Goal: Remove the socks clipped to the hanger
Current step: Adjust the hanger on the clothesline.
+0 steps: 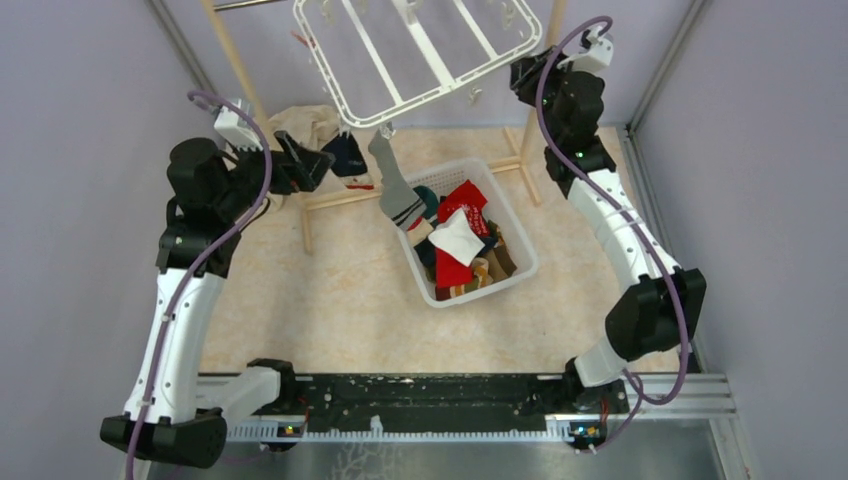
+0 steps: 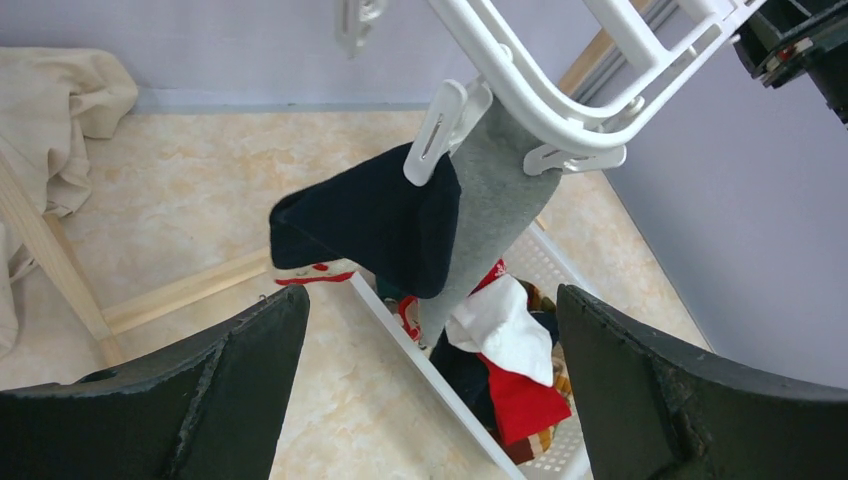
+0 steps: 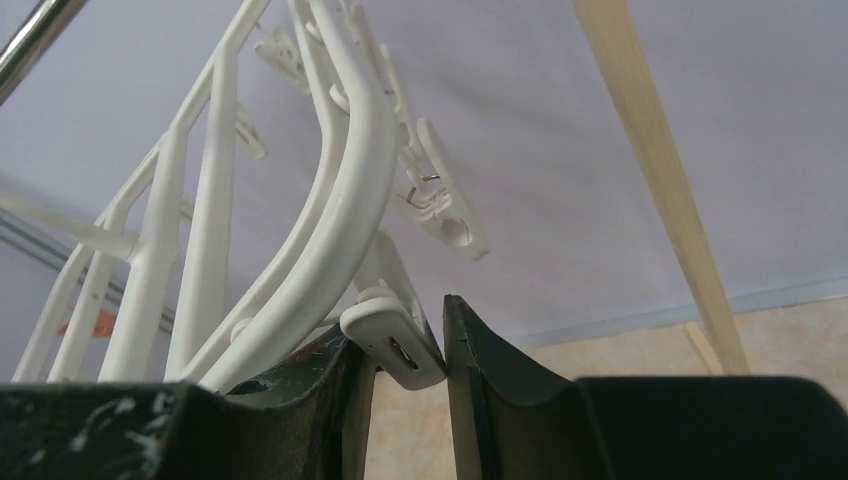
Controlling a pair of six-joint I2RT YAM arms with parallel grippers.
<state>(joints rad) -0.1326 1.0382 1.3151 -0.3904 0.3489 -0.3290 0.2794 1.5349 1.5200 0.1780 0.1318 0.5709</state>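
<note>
Steadying the hanger (image 3: 345, 180), the right end effector (image 3: 400, 340) pinches its right corner, seemingly so the frame won't swing, while the left end effector (image 2: 430, 305), wide open and empty, faces the navy sock (image 2: 370, 225) and grey sock (image 2: 495, 200) clipped under its near edge.

Overhead rear view, wrist views share hanger (image 3: 355, 170)

The left arm (image 1: 175, 330) and right arm (image 1: 615, 215) have white links, black joints, purple cables (left gripper (image 2: 432, 298) black).
</note>
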